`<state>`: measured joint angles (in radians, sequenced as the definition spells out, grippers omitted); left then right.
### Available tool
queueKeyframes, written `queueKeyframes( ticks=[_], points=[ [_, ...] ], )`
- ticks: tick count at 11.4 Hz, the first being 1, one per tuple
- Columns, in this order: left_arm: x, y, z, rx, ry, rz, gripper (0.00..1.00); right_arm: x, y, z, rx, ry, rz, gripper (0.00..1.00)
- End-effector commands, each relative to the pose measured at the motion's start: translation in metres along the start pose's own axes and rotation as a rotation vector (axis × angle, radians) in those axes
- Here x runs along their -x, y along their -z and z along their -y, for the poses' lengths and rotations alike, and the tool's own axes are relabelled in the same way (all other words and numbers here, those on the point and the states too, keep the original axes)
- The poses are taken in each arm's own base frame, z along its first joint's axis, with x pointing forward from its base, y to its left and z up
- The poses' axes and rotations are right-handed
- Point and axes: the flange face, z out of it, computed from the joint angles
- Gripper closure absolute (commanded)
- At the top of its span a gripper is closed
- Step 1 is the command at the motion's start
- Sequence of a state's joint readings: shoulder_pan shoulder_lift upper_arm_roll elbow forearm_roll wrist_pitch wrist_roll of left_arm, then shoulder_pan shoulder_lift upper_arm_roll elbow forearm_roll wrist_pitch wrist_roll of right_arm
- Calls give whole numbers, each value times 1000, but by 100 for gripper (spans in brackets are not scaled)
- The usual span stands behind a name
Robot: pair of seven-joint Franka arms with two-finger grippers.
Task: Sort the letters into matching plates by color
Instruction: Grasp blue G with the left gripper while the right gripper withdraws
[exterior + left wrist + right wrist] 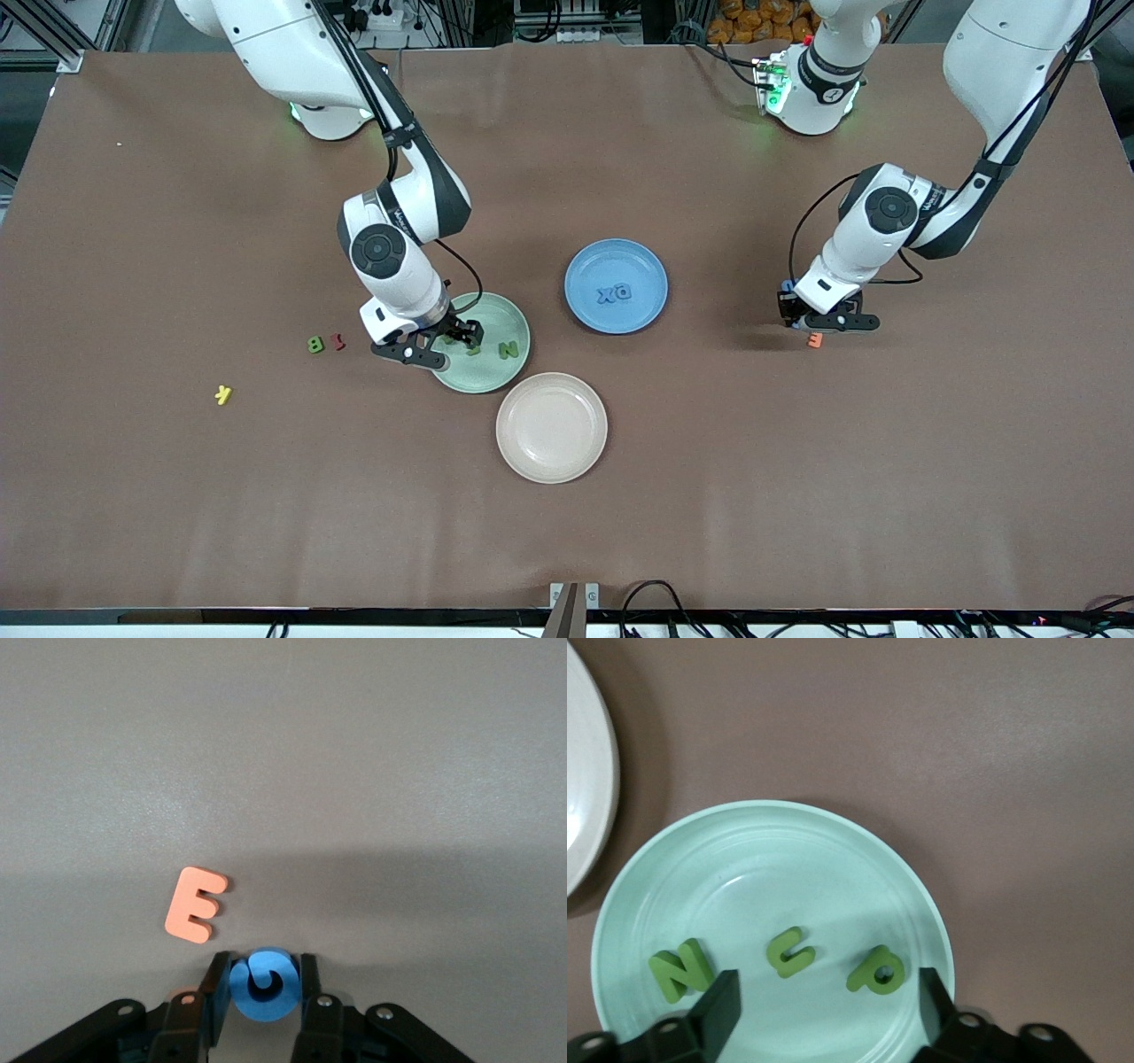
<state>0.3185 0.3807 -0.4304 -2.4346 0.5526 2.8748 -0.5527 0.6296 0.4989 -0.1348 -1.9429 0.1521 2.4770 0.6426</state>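
Observation:
My right gripper (828, 997) hangs open low over the mint green plate (744, 859), toward its edge at the right arm's end (443, 343). Three green letters lie in that plate: N (680, 968), C (788, 951) and P (877, 969). My left gripper (261, 970) is shut on a curled blue letter (263, 985) down at the table. It is toward the left arm's end (819, 317). The blue plate (585, 266) holds two blue letters, an X (605, 295) and a rounder one (624, 291). A green B (315, 344) lies on the table beside the green plate.
An orange E (195, 904) lies right beside the held blue letter. A red letter (337, 342) sits next to the green B. A yellow K (223, 394) is farther toward the right arm's end. A beige plate (551, 427) stands nearer the front camera than the green plate.

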Motion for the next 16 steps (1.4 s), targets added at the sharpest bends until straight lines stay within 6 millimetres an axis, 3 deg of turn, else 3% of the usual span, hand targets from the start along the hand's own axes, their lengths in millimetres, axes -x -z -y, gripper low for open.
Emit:
queueKeyframes(
  ticks=[1,8,13,16],
  points=[
    [-1,2,-1,0,-14,-14,100,-18,14,-20,15,37,34,0],
    [-23,20,-32,8,-33,-38,100,-92,25,-128,22,-88,21,0],
    [-31,46,-101,-5,37,-3,100,-132,38,-203,30,-215,-22,0],
    [-18,50,-145,-13,50,11,100,-147,49,-236,11,-284,-49,0]
  ],
)
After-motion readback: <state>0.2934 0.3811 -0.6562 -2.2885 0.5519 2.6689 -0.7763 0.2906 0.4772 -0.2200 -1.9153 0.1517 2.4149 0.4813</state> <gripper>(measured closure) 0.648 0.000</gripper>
